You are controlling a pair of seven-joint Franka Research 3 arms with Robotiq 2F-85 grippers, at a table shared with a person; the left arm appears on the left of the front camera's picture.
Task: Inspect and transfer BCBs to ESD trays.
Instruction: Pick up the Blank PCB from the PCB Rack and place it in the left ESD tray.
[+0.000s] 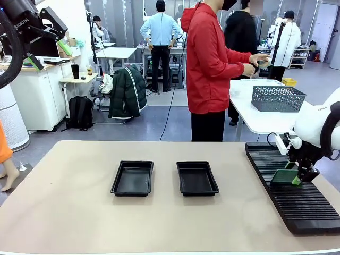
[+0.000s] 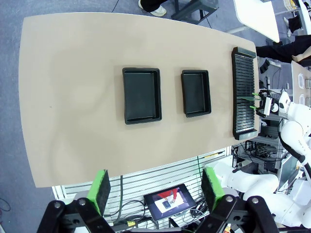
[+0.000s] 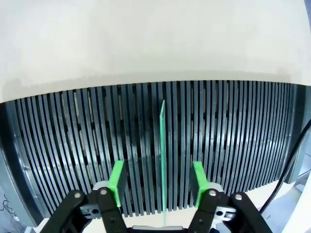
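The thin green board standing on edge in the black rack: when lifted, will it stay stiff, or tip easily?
Probably stiff: the board stands straight on its edge in the rack without bowing. Likely light, being so thin. It may tip sideways if nudged, since only a narrow slot holds it.

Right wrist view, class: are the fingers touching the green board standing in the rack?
Apart. The right wrist view shows the board on edge in the rack, dark gaps separating it from both fingers.

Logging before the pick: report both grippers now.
Left gripper: open, empty.
Right gripper: open, fingers straddling the upright BCB, not touching it.
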